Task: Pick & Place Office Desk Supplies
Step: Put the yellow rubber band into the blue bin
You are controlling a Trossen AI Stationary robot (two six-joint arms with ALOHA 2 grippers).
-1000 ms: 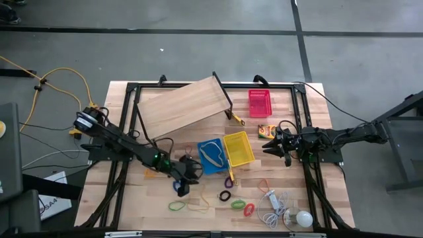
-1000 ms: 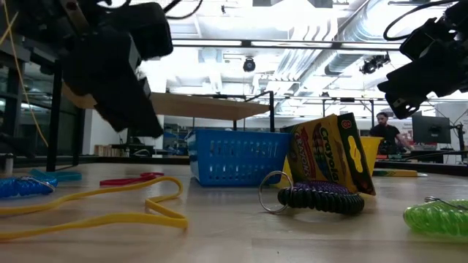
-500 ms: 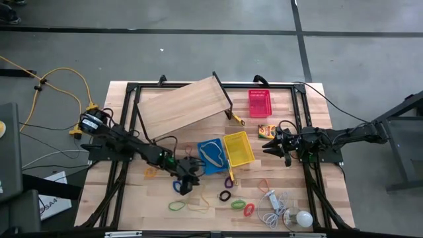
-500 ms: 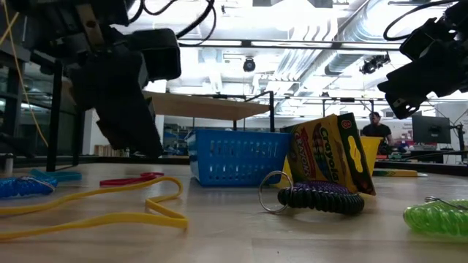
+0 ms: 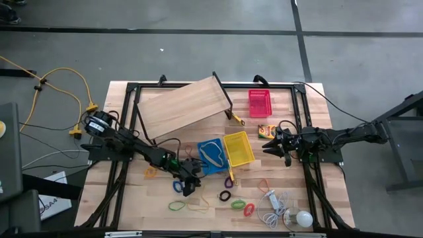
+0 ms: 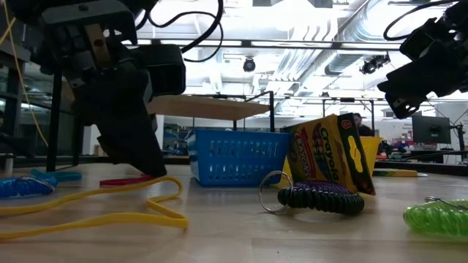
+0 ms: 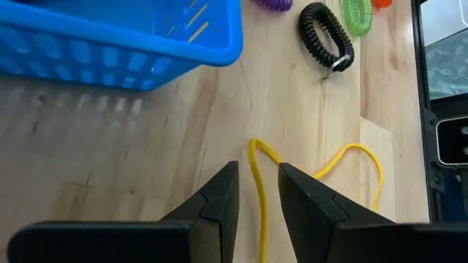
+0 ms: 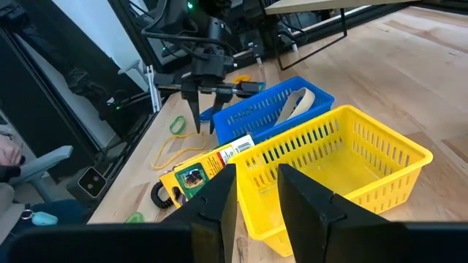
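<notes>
My left gripper (image 7: pixel 256 172) is open and slants down just over the table, near the blue basket (image 5: pixel 211 156). One finger stands on each side of a strand of a yellow rubber band (image 7: pixel 259 191), which lies flat on the wood. In the low view the left gripper (image 6: pixel 150 166) hangs low behind that band (image 6: pixel 110 213). The crayon box (image 6: pixel 333 155) leans against the yellow basket (image 5: pixel 238 147). The red basket (image 5: pixel 259 102) stands at the far right. My right gripper (image 5: pixel 268 147) waits open at the right, above the table.
Loose loops lie along the near edge: a black coil (image 5: pixel 225 196), green ones (image 5: pixel 176 205) and a red one (image 5: pixel 249 209). A white bulb with its cord (image 5: pixel 303 218) lies at the near right. A tilted wooden board (image 5: pixel 182 106) stands at the far left.
My left gripper has sunk toward the table and shifted a little toward the right edge, rolling slightly; its fingers keep the same gap. The yellow band and the baskets have stayed where they were.
</notes>
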